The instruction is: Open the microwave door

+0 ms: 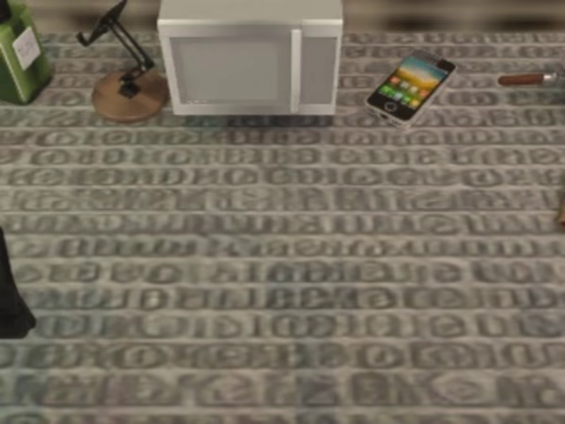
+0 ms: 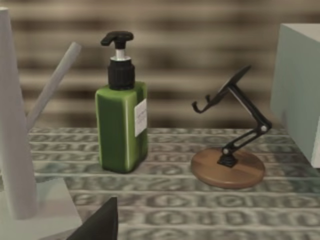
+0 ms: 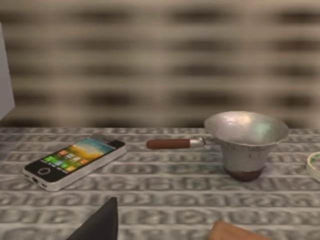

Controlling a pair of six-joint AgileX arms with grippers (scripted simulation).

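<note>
The silver-white microwave [image 1: 250,55] stands at the back middle of the table. Its door [image 1: 231,71], with the pale grey window, lies flush and closed against the front, and the narrow grey control strip [image 1: 320,71] is on its right. One wall of the microwave [image 2: 297,90] shows in the left wrist view. My left arm [image 1: 11,291] is a dark shape at the table's left edge, far from the door; its gripper [image 2: 102,225] shows only as a dark tip. My right gripper [image 3: 102,222] also shows only a dark tip, and that arm is outside the top view.
A green pump bottle [image 1: 19,53] and a black phone stand on a wooden disc [image 1: 131,88] sit left of the microwave. To its right lie a smartphone [image 1: 410,84] and a metal pot [image 3: 246,140] with a brown handle [image 1: 527,79]. A brown object [image 3: 235,232] lies near my right gripper.
</note>
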